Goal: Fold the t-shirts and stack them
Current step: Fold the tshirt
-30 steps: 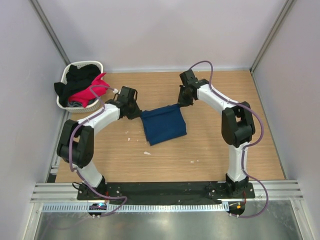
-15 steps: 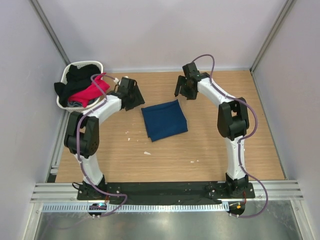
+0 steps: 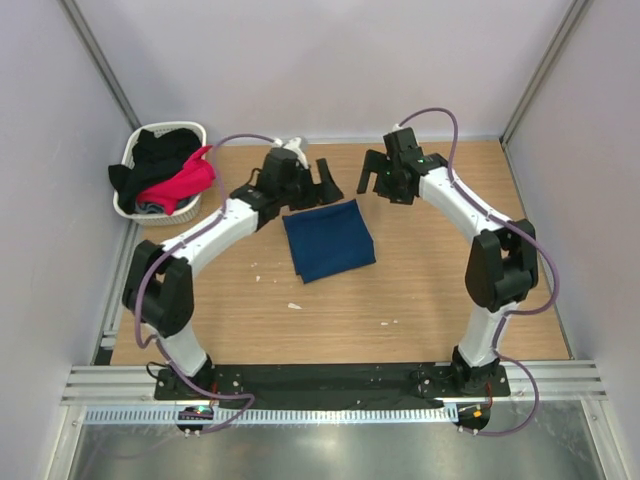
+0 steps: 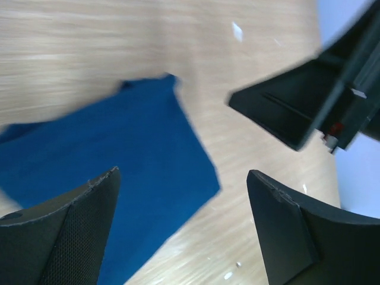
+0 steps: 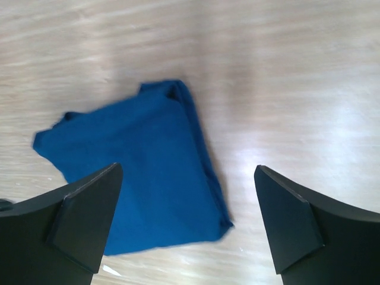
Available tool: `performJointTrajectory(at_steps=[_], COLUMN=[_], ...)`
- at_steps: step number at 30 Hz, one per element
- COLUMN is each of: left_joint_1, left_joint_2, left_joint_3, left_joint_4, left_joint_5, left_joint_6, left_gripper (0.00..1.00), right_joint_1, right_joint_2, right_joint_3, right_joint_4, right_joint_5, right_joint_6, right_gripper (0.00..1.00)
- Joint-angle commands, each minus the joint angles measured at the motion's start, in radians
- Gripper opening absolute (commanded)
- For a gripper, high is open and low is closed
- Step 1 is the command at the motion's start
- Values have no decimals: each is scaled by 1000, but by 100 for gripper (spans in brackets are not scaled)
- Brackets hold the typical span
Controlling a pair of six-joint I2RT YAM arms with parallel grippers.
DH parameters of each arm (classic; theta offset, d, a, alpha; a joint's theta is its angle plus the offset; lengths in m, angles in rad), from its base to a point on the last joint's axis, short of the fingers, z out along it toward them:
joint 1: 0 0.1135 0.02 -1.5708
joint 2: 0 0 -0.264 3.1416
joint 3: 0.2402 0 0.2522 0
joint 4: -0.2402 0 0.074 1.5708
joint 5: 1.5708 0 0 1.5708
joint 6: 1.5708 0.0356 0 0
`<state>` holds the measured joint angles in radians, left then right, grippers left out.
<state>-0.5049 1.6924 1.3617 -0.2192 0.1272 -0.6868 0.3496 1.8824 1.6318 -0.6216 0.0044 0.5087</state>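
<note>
A navy blue t-shirt (image 3: 328, 240) lies folded in a rough square on the wooden table (image 3: 420, 290), and nothing holds it. My left gripper (image 3: 326, 182) hovers open high over its far edge, nearer the far right corner. In the left wrist view the shirt (image 4: 113, 154) shows between and beyond the spread fingers (image 4: 65, 225). My right gripper (image 3: 372, 178) hangs open beyond the far right corner, with the shirt (image 5: 142, 178) below its empty jaws. A bright pink t-shirt (image 3: 185, 180) and a black one (image 3: 158, 150) are heaped in the basket.
The small white woven basket (image 3: 127, 160) stands in the far left corner against the wall. A few pale scraps (image 3: 294, 305) lie on the wood near the shirt. Walls close in the table at the back and on both sides.
Both grippers opened and let go of the navy shirt's far corners. They rose away from it; the left swung right toward the right gripper. The shirt settled flat.
</note>
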Motion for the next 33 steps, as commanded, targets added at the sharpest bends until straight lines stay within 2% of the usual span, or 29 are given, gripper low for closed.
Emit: performJointTrajectory(at_steps=[1, 2, 5, 9, 13, 17, 23, 26, 33], left_joint_1=[-60, -66, -66, -69, -69, -69, -69, -69, -66], left_joint_2=[82, 122, 226, 346, 446, 509, 613, 641, 647], left_joint_3=[-16, -12, 31, 129, 187, 249, 341, 324, 365], left_joint_4=[208, 292, 380, 463, 529, 541, 454, 455, 393], left_joint_5=[152, 153, 160, 170, 154, 123, 83, 72, -24], left_joint_6=[53, 50, 7, -57, -92, -94, -82, -88, 38], left_gripper=[87, 86, 82, 72, 66, 60, 58, 57, 59], right_joint_1=[-11, -15, -41, -87, -142, -152, -150, -150, -149], right_joint_2=[-126, -143, -183, -223, -249, -278, -296, -302, -331], right_joint_3=[-100, -116, -159, -191, -208, -242, -338, -368, -359], right_joint_4=[-12, -21, -59, -86, -115, -102, -37, -18, -6], right_joint_5=[123, 135, 183, 201, 223, 215, 85, 59, 23], right_joint_6=[4, 5, 8, 4, -12, -25, -13, -13, -39], right_gripper=[100, 100, 99, 100, 100, 100, 100, 100, 100])
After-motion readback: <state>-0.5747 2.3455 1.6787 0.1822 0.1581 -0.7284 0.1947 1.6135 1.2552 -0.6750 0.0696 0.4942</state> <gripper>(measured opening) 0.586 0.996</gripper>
